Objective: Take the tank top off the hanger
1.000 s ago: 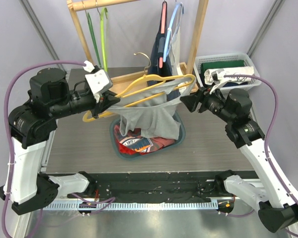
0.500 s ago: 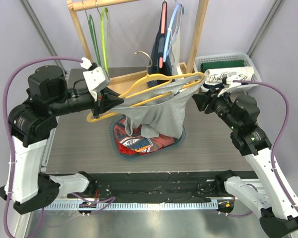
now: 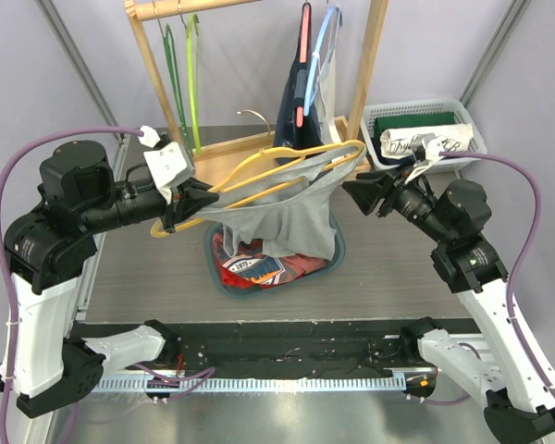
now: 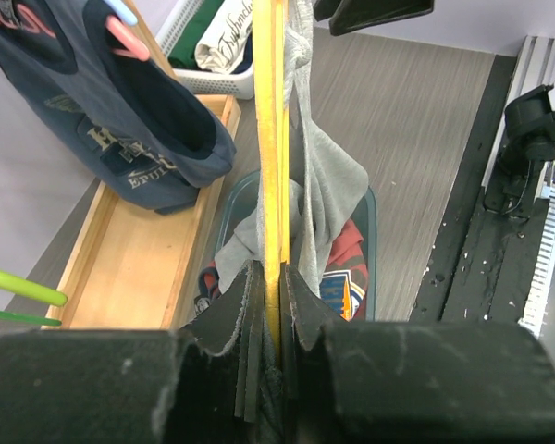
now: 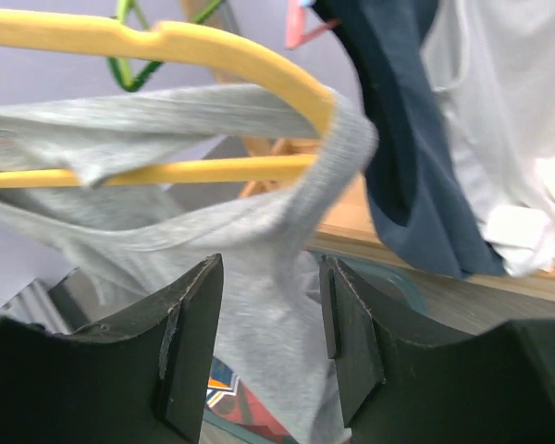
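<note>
A yellow hanger [image 3: 243, 166] is held level above the table, my left gripper [image 3: 196, 199] shut on its left end; the left wrist view shows the hanger [image 4: 270, 139] pinched between the fingers of that gripper [image 4: 273, 277]. A grey tank top [image 3: 291, 222] hangs from it in loose folds, one strap [image 5: 347, 139] looped over the hanger's right tip [image 5: 166, 42]. My right gripper [image 3: 351, 191] stands open just right of that tip. In its wrist view the gripper [image 5: 270, 268] has grey cloth [image 5: 259, 240] beyond its jaws, nothing clamped.
A teal bin [image 3: 338, 262] of clothes sits under the tank top. Behind stands a wooden rack [image 3: 148, 55] with green hangers [image 3: 191, 74], a navy garment [image 3: 296, 111] and a white one. A white basket [image 3: 425, 125] of folded clothes is at the back right.
My left gripper has held the hanger and tank top roughly in place. The right gripper backed away to the right, then came back toward the hanger's tip, its jaws narrowing.
</note>
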Tool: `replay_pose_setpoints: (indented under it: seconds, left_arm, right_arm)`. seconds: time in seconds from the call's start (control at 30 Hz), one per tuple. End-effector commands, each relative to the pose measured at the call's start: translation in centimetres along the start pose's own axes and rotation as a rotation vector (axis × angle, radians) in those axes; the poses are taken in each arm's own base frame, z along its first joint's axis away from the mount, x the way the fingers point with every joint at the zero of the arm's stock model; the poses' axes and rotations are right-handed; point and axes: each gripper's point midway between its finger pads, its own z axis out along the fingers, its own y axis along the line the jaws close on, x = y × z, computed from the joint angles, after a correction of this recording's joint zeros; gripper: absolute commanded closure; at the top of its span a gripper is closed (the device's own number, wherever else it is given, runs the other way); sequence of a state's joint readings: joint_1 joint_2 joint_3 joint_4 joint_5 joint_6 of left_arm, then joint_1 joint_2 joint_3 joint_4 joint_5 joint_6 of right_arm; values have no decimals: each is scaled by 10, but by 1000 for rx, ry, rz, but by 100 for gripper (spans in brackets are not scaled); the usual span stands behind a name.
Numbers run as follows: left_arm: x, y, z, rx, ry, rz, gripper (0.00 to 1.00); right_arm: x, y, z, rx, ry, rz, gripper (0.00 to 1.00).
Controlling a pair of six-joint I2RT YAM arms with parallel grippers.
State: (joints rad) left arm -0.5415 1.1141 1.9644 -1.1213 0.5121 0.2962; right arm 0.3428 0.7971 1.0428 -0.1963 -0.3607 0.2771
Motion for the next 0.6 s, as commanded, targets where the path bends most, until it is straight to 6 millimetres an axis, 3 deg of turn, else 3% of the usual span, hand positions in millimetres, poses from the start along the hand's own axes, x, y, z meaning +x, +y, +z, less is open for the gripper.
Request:
replay_pose_setpoints:
  seconds: [0.0,0.17,0.27,0.43,0.47,0.57]
  left_arm:
    - [-9,8,-4,-45,-38,52,90]
    - [-8,7,-5,-42,-38,53,90]
    - [-12,5,-7,-34,-50,53,90]
    - [-14,4,-10,-35,-58,49,90]
    - [-14,4,-11,-35,-59,50,90]
    - [-15,3,-12,-34,-60,50,89]
  right_arm:
    - [-20,35,1,-190,-56,7,46]
    - [-20,27,11,-157,-57,27,47]
    - [-14,14,22,-111,-41,49,56]
    - [-8,1,29,-57,-25,63,75]
    - [-7,-1,29,-52,-25,63,84]
    - [-13,-6,26,-18,-49,59,99]
